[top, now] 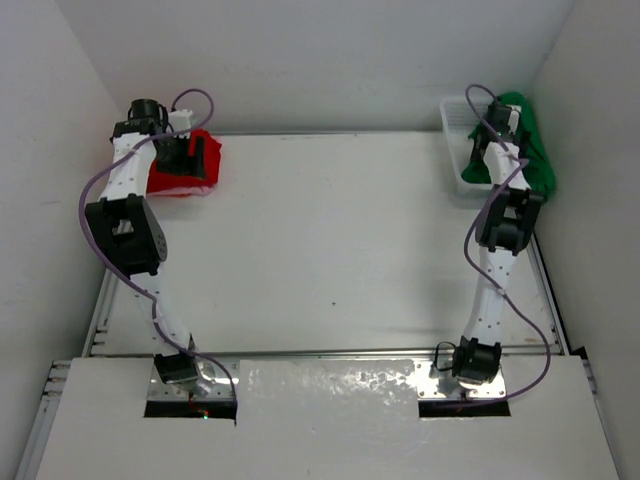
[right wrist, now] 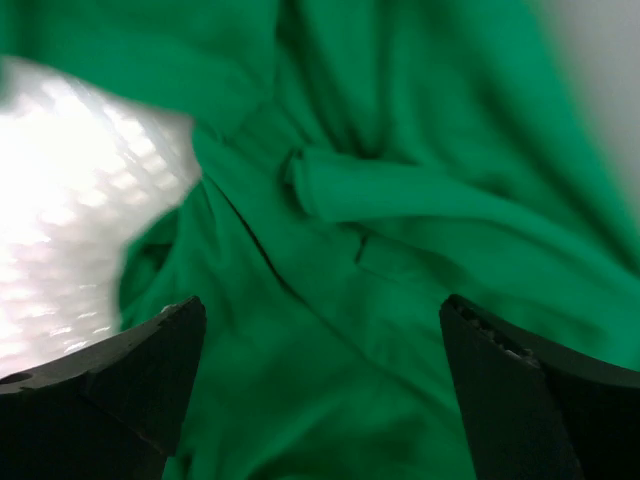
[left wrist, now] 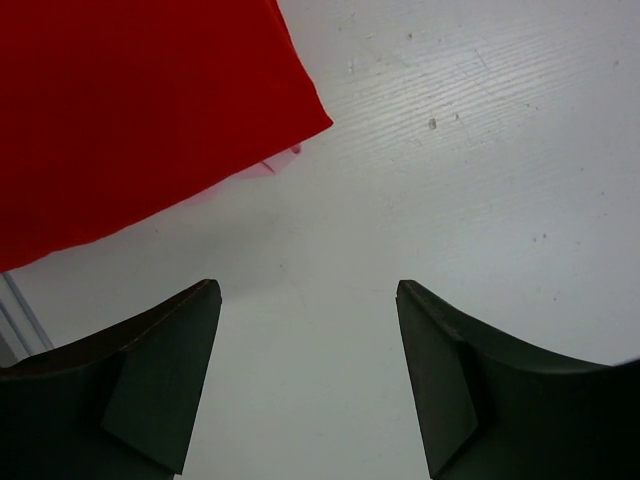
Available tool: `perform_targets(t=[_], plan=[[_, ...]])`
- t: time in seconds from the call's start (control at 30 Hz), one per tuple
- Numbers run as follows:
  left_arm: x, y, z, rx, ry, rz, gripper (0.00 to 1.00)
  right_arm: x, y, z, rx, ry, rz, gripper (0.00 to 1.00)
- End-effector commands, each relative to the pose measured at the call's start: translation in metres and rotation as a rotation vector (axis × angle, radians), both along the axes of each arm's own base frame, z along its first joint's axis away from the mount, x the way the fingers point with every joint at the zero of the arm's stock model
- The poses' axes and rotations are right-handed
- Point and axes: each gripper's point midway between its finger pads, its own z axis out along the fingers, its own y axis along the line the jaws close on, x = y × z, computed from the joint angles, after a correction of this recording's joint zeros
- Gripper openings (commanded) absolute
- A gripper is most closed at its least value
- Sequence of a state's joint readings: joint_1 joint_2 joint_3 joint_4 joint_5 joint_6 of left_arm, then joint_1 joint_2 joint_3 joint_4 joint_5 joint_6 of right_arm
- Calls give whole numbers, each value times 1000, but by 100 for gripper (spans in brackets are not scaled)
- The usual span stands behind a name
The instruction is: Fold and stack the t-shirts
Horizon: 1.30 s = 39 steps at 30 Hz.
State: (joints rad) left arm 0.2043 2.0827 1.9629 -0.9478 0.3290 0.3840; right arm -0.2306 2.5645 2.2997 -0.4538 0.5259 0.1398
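A folded red t-shirt (top: pixel 196 165) lies at the table's far left corner; in the left wrist view (left wrist: pixel 130 110) a sliver of pink cloth (left wrist: pixel 282 160) peeks from under its edge. My left gripper (top: pixel 180 152) is open and empty, just off that edge over bare table (left wrist: pixel 305 300). A crumpled green t-shirt (top: pixel 530 150) hangs over the white mesh basket (top: pixel 462 135) at the far right. My right gripper (top: pixel 497 140) is open, its jaws spread wide right above the green cloth (right wrist: pixel 380 230). The orange shirt is out of view.
White walls close the table on the left, back and right. The basket's white mesh (right wrist: pixel 70 200) shows beside the green cloth. A metal rail (top: pixel 330 352) runs along the table's near edge by the arm bases.
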Motion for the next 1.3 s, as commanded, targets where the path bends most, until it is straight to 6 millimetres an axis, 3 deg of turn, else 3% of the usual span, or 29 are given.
perform_targets(t=[0.0, 0.07, 0.1, 0.17, 0.23, 0.27, 0.3, 0.4, 0.47, 0.6, 0.63, 0.67, 0.7, 0.77, 0.83, 0.87, 0.9, 0.93, 0.97, 1.13, 1.27], plan=[[9, 0, 23, 51, -67, -56, 70, 17, -14, 3, -106, 4, 55, 99], [9, 4, 21, 76, -67, -60, 70, 38, 9, -16, 8, -39, 196, 99], [11, 7, 20, 88, -69, -58, 70, 39, 12, -32, 25, -28, 202, 99], [14, 12, 18, 105, -64, -46, 70, 38, 13, -43, 42, -18, 190, 96], [17, 12, 18, 109, -64, -43, 70, 32, 12, -63, 63, 4, 165, 80], [18, 13, 19, 112, -66, -40, 70, 33, 10, -62, 71, -2, 161, 71], [19, 13, 19, 117, -66, -41, 70, 33, 10, -58, 70, -6, 162, 43], [17, 18, 23, 143, -69, -32, 70, 36, 8, -36, 47, -50, 166, 0], [15, 22, 24, 165, -69, -16, 70, 38, 11, -23, 68, -81, 175, 0], [13, 25, 34, 181, -90, 3, 70, 41, 21, 20, 108, -183, 197, 0], [14, 23, 35, 171, -97, 6, 70, 42, 23, 54, 108, -249, 193, 0], [13, 22, 40, 166, -106, 9, 70, 39, 26, 59, 123, -262, 193, 0], [11, 17, 39, 142, -105, 8, 70, 39, 32, 96, 132, -341, 202, 0], [6, 13, 48, 123, -125, 6, 69, 33, 40, 116, 160, -388, 209, 0], [-6, 3, 39, 80, -112, -10, 69, 28, 50, 140, 194, -450, 226, 0], [-7, 0, 55, 79, -169, -14, 69, 16, 54, 157, 200, -475, 228, 0], [-17, -4, 43, 59, -145, -21, 69, 13, 57, 170, 199, -513, 237, 0], [-16, -9, 45, 44, -174, -33, 69, 8, 59, 180, 205, -531, 240, 0], [-19, -12, 48, 38, -189, -38, 69, 1, 62, 201, 197, -562, 245, 0], [-39, -19, 49, 9, -209, -22, 69, -18, 64, 202, 206, -513, 242, 0], [-45, -23, 59, 1, -239, -33, 69, -31, 82, 262, 207, -650, 300, 0]])
